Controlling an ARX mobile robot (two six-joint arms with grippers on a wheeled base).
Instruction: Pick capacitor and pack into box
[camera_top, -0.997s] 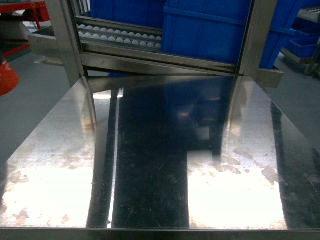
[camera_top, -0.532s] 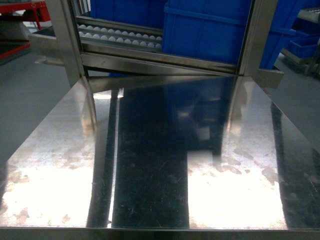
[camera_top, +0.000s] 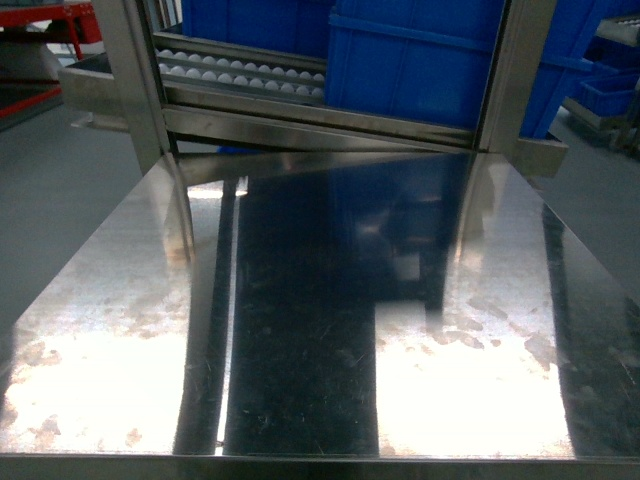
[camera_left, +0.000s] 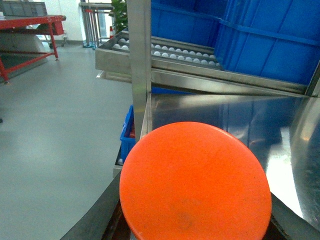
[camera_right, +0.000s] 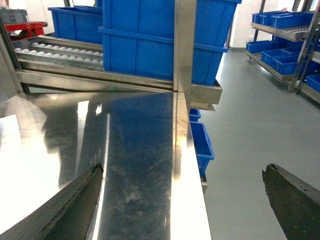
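Observation:
An orange round capacitor, seen end-on, fills the lower middle of the left wrist view. My left gripper is shut on it, with dark fingers showing on either side beneath it, level with the steel table's left edge. My right gripper is open with nothing between its fingers; it hangs over the table's right edge. The box is out of view. Neither gripper shows in the head view.
A shiny steel table lies ahead. Behind it stand large blue bins on a roller rack with steel posts. Small blue bins sit under the table's right edge. Shelves of blue bins stand far right.
One second ago an orange shape showed at the left edge of the head view; it has moved out of that view. The table looks the same.

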